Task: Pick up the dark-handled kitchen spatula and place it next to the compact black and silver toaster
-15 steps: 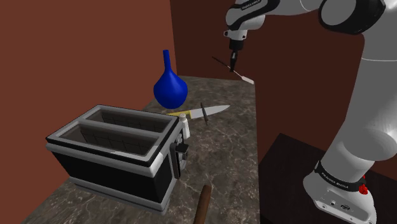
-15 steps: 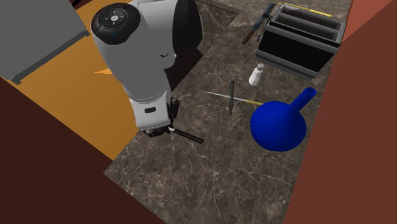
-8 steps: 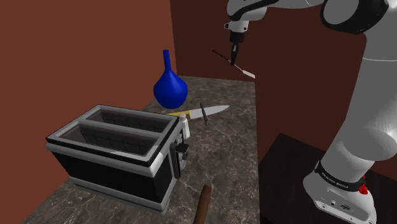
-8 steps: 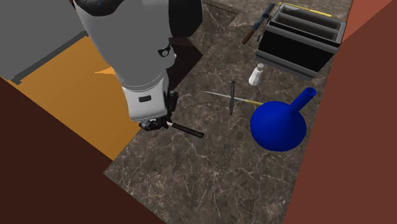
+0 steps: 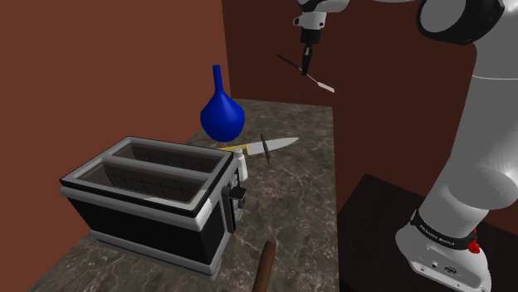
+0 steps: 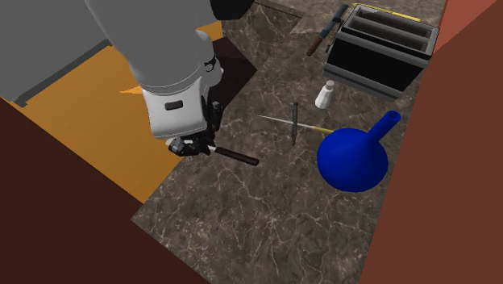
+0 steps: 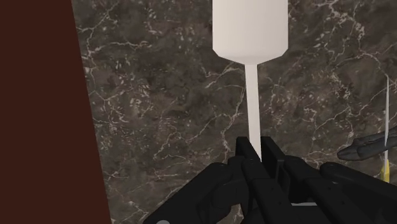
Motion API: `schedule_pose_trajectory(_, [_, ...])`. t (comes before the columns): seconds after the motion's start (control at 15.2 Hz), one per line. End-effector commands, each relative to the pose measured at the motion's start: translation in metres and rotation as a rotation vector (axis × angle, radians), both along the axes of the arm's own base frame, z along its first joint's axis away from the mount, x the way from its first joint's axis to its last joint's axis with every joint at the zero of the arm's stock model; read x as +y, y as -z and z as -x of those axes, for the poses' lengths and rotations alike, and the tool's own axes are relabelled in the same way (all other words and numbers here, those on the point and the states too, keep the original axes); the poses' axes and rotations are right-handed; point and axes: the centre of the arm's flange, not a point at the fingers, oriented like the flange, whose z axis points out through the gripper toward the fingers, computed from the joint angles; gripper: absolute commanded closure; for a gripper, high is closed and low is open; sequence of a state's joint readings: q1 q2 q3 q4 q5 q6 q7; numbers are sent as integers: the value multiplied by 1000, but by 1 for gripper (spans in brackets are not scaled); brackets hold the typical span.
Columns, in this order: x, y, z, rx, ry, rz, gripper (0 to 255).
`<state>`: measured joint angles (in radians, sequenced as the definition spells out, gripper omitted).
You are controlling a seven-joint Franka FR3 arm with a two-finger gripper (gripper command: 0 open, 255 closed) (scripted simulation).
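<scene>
Dark marbled counter (image 5: pixel 303 191), brown walls (image 5: pixel 124 66). We see the gripper (image 7: pixel 257 147) clamped on the spatula (image 7: pixel 249 38), held clear above it.

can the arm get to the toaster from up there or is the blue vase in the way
Probably yes: the end effector, shut on the white-bladed dark-handled spatula, hangs higher than the round blue vase, and bare marble countertop lies beside the black-and-silver toaster.

Count on the marble counter (image 5: pixel 300 192), shoulder view:
- toaster (image 5: pixel 149 197) ×1
- blue vase (image 5: pixel 222 117) ×1
- small white bottle (image 6: pixel 324 95) ×1
- spatula (image 7: pixel 250 28) ×0
- yellow-handled knife (image 5: pixel 282 142) ×1
- dark-handled utensil (image 5: pixel 266 148) crossing it ×1
- brown handle (image 5: pixel 266 265), 4 o'clock of toaster, ×1
</scene>
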<state>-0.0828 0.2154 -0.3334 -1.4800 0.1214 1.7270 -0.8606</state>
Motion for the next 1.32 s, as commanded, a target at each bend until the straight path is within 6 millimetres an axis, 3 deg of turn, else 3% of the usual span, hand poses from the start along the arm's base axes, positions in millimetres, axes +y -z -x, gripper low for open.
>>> schedule_pose_trajectory(0.0, [0,-10,0,0,0,0,255])
schedule_pose_trajectory(0.66, [0,-59,0,0,0,0,255])
schedule_pose_trajectory(1.25, [105,-59,55,0,0,0,255])
